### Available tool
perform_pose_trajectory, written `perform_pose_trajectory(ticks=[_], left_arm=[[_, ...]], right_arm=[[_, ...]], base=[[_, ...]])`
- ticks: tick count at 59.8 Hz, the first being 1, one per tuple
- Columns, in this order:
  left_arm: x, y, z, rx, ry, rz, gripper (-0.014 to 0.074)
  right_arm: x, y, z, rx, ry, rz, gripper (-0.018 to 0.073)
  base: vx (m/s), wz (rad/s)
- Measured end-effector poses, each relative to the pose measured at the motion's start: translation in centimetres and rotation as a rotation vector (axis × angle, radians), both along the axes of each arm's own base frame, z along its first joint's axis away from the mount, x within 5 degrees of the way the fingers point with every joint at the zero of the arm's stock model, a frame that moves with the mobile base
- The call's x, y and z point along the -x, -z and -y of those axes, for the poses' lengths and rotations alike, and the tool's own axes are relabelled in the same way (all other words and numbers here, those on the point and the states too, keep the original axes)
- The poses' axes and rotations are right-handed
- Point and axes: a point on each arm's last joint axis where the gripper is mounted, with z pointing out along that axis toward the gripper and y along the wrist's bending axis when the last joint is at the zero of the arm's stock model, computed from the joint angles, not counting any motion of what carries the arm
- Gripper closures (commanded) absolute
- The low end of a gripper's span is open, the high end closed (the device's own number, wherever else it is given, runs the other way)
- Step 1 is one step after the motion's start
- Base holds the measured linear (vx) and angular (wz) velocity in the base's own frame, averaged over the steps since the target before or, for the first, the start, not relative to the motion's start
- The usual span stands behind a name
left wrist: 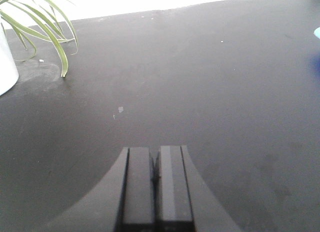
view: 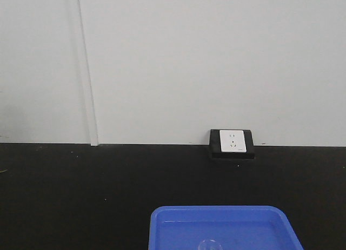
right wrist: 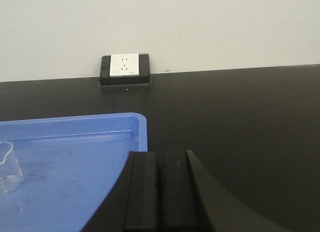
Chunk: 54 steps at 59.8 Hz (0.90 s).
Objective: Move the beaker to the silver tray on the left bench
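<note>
The beaker [right wrist: 6,169] sat lower left in the blue tray [right wrist: 75,142], likely light, slick, fragile, best pinched across its wall; left end effector [left wrist: 156,184] and right end effector [right wrist: 160,189] stood closed.

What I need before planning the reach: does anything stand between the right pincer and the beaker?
Only the blue tray's raised rim: the beaker stands inside that tray, left of the shut right pincer. The tray floor between them looks bare. The silver tray is in no view.
</note>
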Motion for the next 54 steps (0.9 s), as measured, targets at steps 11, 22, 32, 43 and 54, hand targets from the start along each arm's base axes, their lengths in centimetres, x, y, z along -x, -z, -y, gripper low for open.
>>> perform_pose_trajectory(ticks=[11, 22, 32, 43, 54], left_arm=[[0.00, 0.00, 0.00, 0.000, 0.000, 0.000, 0.0595], [0.00, 0.00, 0.00, 0.000, 0.000, 0.000, 0.0595], [0.00, 0.00, 0.00, 0.000, 0.000, 0.000, 0.0595], [0.00, 0.00, 0.00, 0.000, 0.000, 0.000, 0.0595], [0.00, 0.00, 0.00, 0.000, 0.000, 0.000, 0.0595]], right_arm=[[0.00, 0.00, 0.00, 0.000, 0.000, 0.000, 0.0469], [0.00, 0.00, 0.00, 0.000, 0.000, 0.000, 0.0469], [0.00, 0.00, 0.00, 0.000, 0.000, 0.000, 0.0469], [0.00, 0.00, 0.00, 0.000, 0.000, 0.000, 0.0469], [0.00, 0.00, 0.00, 0.000, 0.000, 0.000, 0.0469]], base=[[0.00, 0.00], [0.00, 0.00], [0.00, 0.00], [0.00, 0.00], [0.00, 0.00]])
